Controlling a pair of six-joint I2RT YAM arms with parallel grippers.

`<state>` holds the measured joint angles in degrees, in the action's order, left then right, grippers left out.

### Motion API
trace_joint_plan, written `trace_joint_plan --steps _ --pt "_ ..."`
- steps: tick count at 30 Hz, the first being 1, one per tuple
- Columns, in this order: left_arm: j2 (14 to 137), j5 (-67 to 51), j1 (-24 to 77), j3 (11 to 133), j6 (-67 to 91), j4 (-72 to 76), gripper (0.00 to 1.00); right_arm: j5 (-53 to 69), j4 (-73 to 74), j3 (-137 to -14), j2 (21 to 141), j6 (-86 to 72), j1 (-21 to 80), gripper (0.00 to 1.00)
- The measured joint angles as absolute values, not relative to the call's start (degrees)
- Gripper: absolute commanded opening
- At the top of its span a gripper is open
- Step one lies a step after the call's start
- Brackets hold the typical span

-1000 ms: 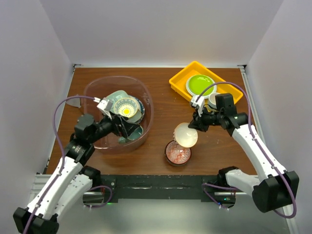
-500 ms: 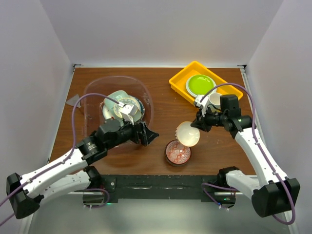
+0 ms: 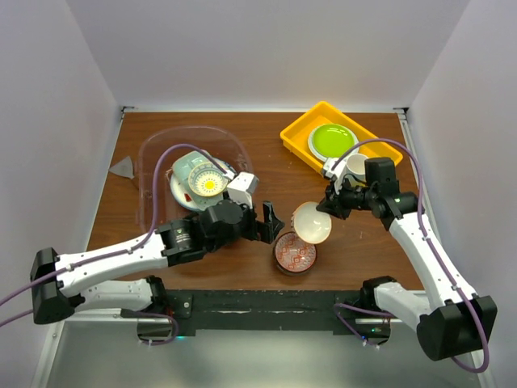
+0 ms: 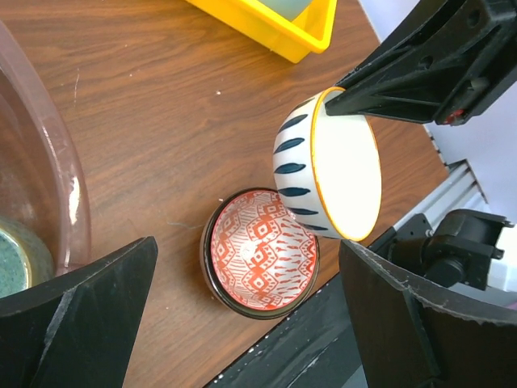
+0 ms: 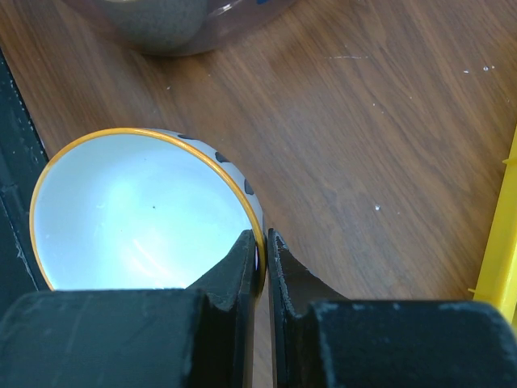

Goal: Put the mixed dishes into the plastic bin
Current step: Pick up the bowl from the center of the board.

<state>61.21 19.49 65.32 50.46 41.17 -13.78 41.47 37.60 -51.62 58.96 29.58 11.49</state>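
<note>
Just under the left gripper [image 3: 271, 223], its jaws spread wide and holding nothing, the red-patterned bowl [image 4: 260, 252] sits upright on the table [image 4: 161, 121], mouth up. Beyond it, the right gripper [image 5: 262, 246] pinches the rim of the striped bowl [image 4: 331, 174]. That bowl is tipped on its side, with its mouth toward the right wrist and its striped wall toward the left gripper. Behind the left gripper, the plastic bin [image 3: 152, 162] holds stacked dishes [image 3: 202, 178].

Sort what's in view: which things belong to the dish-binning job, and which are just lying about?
Job: plastic bin, dishes already inside it, striped bowl in the right end effector, red-patterned bowl, yellow tray, lime-green plate, white cup.
Lying about: grey piece left of the bin.
</note>
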Motion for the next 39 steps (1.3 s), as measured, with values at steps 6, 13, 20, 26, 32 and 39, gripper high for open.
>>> trace_joint_plan --steps 6,13,20,26,32,39 --pt "66.3 25.6 69.6 55.3 43.1 -17.4 1.00 41.4 37.6 -51.2 58.7 29.6 11.4 0.00" --pt "73.0 32.2 74.2 61.7 44.4 -22.1 1.00 41.3 37.6 -51.1 58.7 29.6 11.2 0.00" --pt "76.5 35.4 76.8 64.1 44.4 -23.5 1.00 41.1 37.6 -51.1 58.7 29.6 11.2 0.00" --pt "78.6 37.0 77.7 65.7 44.6 -23.8 1.00 40.9 37.1 -51.1 58.1 29.6 11.2 0.00" --pt "80.7 38.9 77.9 67.2 46.3 -25.6 1.00 40.2 36.6 -51.1 57.8 29.5 11.2 0.00" --pt "85.6 41.8 77.9 71.5 49.7 -29.4 0.92 40.0 36.3 -51.1 57.7 29.5 11.2 0.00"
